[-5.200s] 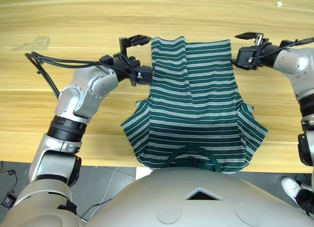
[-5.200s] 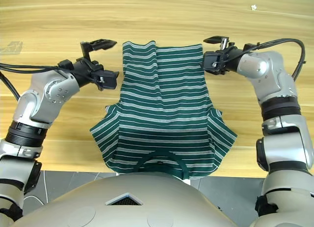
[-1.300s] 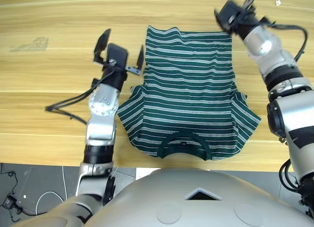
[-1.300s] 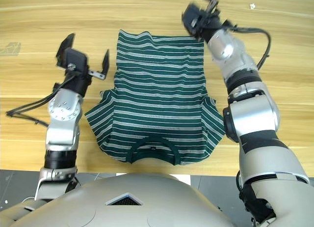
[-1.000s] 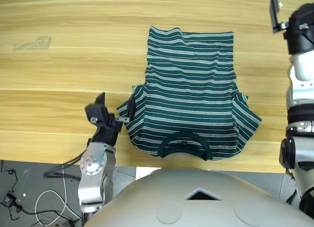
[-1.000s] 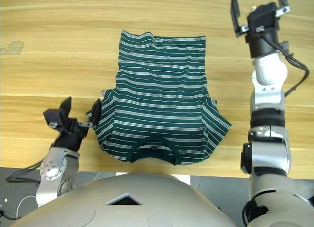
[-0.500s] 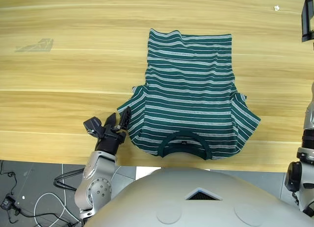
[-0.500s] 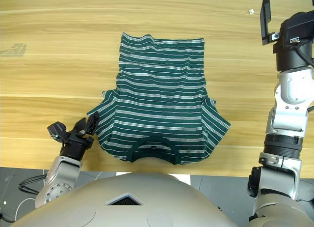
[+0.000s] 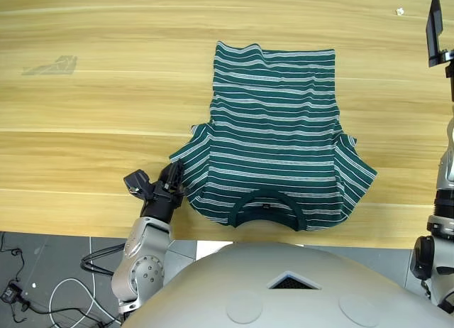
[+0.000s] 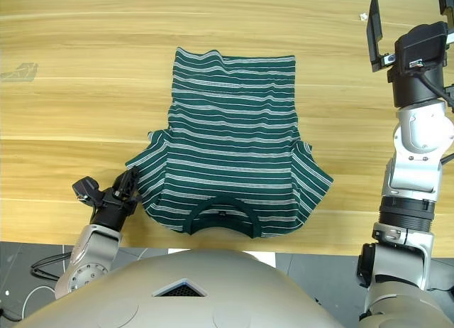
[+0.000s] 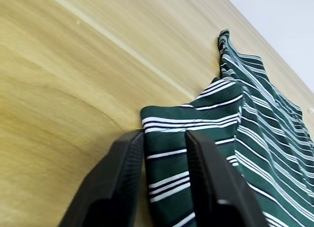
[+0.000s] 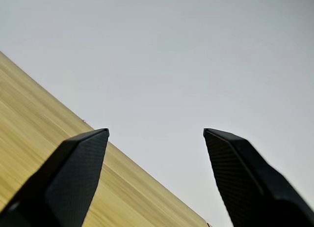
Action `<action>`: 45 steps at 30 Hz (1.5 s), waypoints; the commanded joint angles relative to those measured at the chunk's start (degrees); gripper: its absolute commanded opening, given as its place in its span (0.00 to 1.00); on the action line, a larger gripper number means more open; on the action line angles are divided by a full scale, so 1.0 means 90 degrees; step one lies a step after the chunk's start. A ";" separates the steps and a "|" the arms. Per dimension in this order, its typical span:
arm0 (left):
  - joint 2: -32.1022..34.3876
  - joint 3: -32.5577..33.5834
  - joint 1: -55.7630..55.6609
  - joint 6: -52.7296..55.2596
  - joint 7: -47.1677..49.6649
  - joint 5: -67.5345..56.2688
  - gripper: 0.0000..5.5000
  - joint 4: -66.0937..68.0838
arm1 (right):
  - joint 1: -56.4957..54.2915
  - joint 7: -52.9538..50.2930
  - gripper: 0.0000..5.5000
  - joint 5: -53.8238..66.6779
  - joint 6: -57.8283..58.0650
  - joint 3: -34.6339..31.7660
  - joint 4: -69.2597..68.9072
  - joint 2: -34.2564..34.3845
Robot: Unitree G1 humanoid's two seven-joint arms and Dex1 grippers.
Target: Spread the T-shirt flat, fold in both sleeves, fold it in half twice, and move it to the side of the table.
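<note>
SLEEVE FOLD, LEFT SIDE: The striped T-shirt [image 9: 273, 129] lies spread at the centre of the frame on the bench [image 9: 106, 115], with its collar [image 9: 266, 204] toward the bottom edge and its hem toward the top. At lower left, my left end effector [image 9: 154, 182] sits low by the bench's near edge, the forearm coming up from below. Its two fingers are narrowly apart and straddle the hem of the left sleeve [image 9: 193, 157], with nothing clamped yet. As I judge it, the clean way is to pinch only the sleeve's outer corner. I would lift it just free and carry it toward mid-chest without dragging the body cloth. My right end effector [image 12: 156, 132] is held high at upper right, fingers wide apart, well clear of the shirt.
</note>
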 commanded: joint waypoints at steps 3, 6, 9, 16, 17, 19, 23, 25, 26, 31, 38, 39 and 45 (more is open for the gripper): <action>-0.0034 -0.0036 0.0009 0.0161 0.0132 0.0139 0.07 0.0253 | -0.0030 0.0062 0.65 -0.0079 0.0027 -0.0007 0.0035 0.0084; -0.0033 -0.0022 -0.0030 0.0123 0.0128 0.0180 0.00 0.0294 | -0.0023 0.0058 0.65 -0.0104 0.0015 -0.0005 0.0058 0.0111; -0.0034 -0.0021 -0.0037 0.0046 0.0106 0.0235 0.00 0.0318 | -0.0027 0.0057 0.65 -0.0128 0.0020 0.0016 0.0069 0.0136; 0.0192 -0.0580 0.0227 -0.1254 -0.0311 0.1539 0.00 0.0245 | -0.0109 0.0051 0.65 -0.0269 0.0048 0.0127 0.0072 0.0207; 0.0293 -0.0785 0.0278 -0.1634 -0.0350 0.2026 0.00 0.0276 | -0.0120 0.0048 0.65 -0.0286 0.0049 0.0137 0.0077 0.0219; 0.0437 -0.1150 0.0355 -0.2290 -0.0405 0.2831 0.00 0.0461 | -0.0136 0.0048 0.65 -0.0303 0.0044 0.0149 0.0085 0.0231; 0.0655 -0.1706 0.0455 -0.3295 -0.0394 0.3967 0.00 0.0703 | -0.0138 0.0069 0.65 -0.0316 0.0020 0.0131 0.0119 0.0230; 0.0876 -0.2020 0.0465 -0.4006 -0.0215 0.4903 0.00 0.0864 | -0.0129 0.0070 0.65 -0.0317 -0.0012 0.0142 0.0182 0.0244; 0.0983 -0.2188 0.0487 -0.4330 -0.0143 0.5338 0.00 0.0947 | -0.0131 0.0076 0.65 -0.0321 -0.0027 0.0156 0.0230 0.0250; 0.1352 -0.2834 0.0527 -0.5219 -0.0015 0.6506 0.00 0.1134 | -0.0130 0.0096 0.65 -0.0311 -0.0070 0.0160 0.0325 0.0235; 0.1513 -0.3167 0.0359 -0.5268 0.0156 0.7330 0.00 0.1342 | -0.0103 0.0119 0.65 -0.0312 -0.0075 0.0195 0.0343 0.0257; 0.1555 -0.3229 0.0341 -0.5263 0.0132 0.7411 0.00 0.1357 | -0.0094 0.0116 0.65 -0.0315 -0.0076 0.0192 0.0348 0.0256; 0.1581 -0.3150 0.0226 -0.4716 0.0263 0.7764 0.04 0.1479 | -0.0030 0.0119 0.65 -0.0311 -0.0078 0.0189 0.0341 0.0254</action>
